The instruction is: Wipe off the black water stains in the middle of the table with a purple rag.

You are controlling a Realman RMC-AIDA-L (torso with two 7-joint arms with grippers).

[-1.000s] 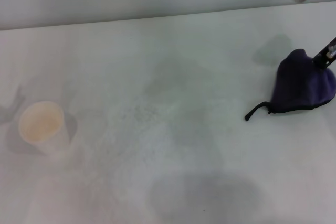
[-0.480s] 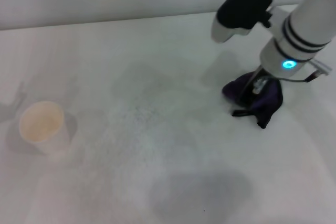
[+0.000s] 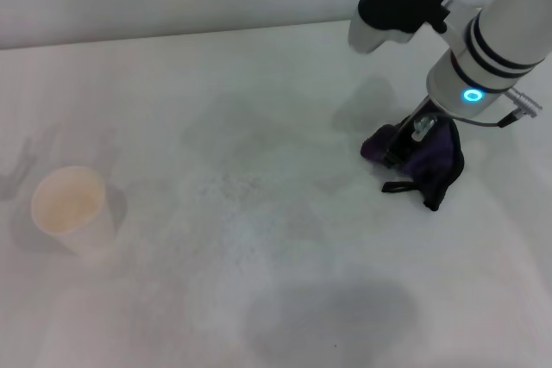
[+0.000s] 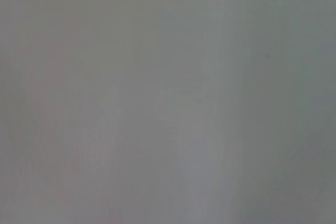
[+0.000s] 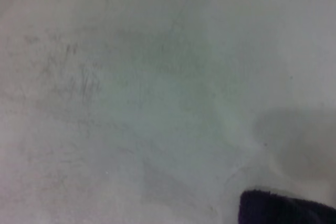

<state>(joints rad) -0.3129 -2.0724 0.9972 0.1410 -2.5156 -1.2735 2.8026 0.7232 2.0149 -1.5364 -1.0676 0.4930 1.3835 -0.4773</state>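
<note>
The purple rag point(image 3: 434, 161) hangs bunched on the white table point(image 3: 259, 308), right of the middle, with a black trim loop trailing at its near side. My right gripper point(image 3: 405, 146) points down into it and is shut on the rag. In the right wrist view a dark corner of the rag point(image 5: 283, 209) shows at the edge. The black water stains are out of view: only faint grey smears point(image 3: 237, 183) mark the middle of the table, seen as grey streaks point(image 5: 79, 72) in the right wrist view. The left gripper is out of view.
A small white paper cup point(image 3: 69, 210) stands upright near the table's left side. The table's far edge point(image 3: 172, 36) meets a pale wall. The left wrist view holds only a plain grey surface.
The right arm has carried the rag from the table's far right edge leftward toward the middle. Over the last half second it shifted only slightly. The cup has not moved.
</note>
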